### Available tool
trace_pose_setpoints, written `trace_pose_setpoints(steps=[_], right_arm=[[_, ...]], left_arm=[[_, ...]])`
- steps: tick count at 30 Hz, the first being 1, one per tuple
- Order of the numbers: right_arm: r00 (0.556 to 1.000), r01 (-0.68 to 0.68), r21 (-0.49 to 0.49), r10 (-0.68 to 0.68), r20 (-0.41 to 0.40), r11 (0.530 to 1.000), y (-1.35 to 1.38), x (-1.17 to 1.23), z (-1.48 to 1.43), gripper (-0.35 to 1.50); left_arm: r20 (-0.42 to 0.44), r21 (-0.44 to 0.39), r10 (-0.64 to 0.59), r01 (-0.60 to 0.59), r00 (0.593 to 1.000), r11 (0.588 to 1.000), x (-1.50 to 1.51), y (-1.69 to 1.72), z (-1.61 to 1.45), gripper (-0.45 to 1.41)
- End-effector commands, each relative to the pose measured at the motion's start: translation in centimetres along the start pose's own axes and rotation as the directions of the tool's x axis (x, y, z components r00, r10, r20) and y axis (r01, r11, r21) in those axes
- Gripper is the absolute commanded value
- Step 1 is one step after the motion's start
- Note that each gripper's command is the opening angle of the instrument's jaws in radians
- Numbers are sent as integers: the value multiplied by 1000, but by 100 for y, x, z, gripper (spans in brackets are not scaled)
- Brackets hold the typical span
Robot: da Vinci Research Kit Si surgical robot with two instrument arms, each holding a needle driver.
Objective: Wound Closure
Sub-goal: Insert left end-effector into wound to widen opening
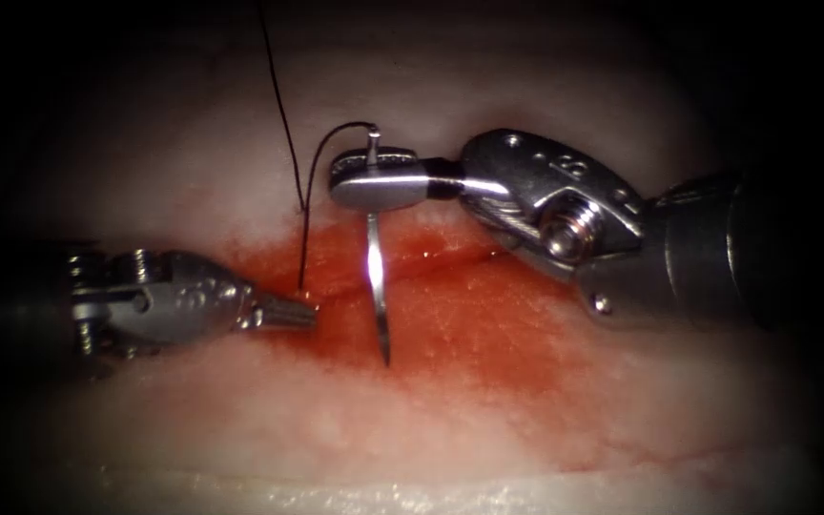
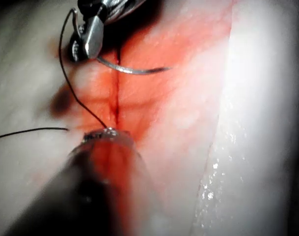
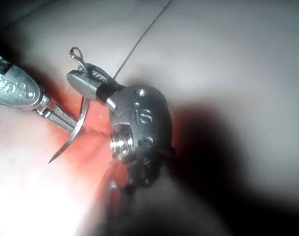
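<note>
My right tool (image 1: 374,181) is shut on the curved needle (image 1: 375,277) close to its tail end. The needle hangs across the cut (image 1: 431,262), and its tip sits at the red surface on the near side without being buried. It also looks free of the tissue in the left wrist view (image 2: 134,71) and the right wrist view (image 3: 75,130). Dark thread (image 1: 305,229) loops from the needle's tail down into the tissue at the cut's left end. My left tool (image 1: 288,313) lies shut with its tips right beside that entry point, and I see nothing held in it.
A second strand of thread (image 1: 278,95) runs up and away from the far edge of the cut. Red fluid (image 1: 488,334) stains the tissue (image 1: 240,420) around and below the cut. The tissue's pale front edge (image 1: 383,491) lies nearest the endoscope.
</note>
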Motion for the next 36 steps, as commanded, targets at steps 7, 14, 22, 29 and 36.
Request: trace_pose_setpoints(steps=[7, 14, 22, 29, 36], right_arm=[[1000, 23, 8, -23, 1, 1000, 2, -6, 6, -35], [997, 81, 4, -81, 3, 997, 6, -4, 8, -35], [978, 207, -13, -207, -1, 978, 16, -1, 21, -35], [952, 306, -24, -306, -4, 952, 24, -3, 31, -35], [928, 371, -21, -371, -31, 929, 28, -8, 44, -35]], left_arm=[[59, 30, -5, 3, 998, 1000, -7, -9, 13, -45], [112, 21, 4, -6, 994, 1000, -15, -17, 19, -45], [255, -29, 17, -10, 967, 1000, -28, -17, 30, -45], [264, -85, -8, 32, 965, 996, -36, -8, 41, -45], [266, -75, -62, 84, 962, 994, -34, -11, 39, -15]])
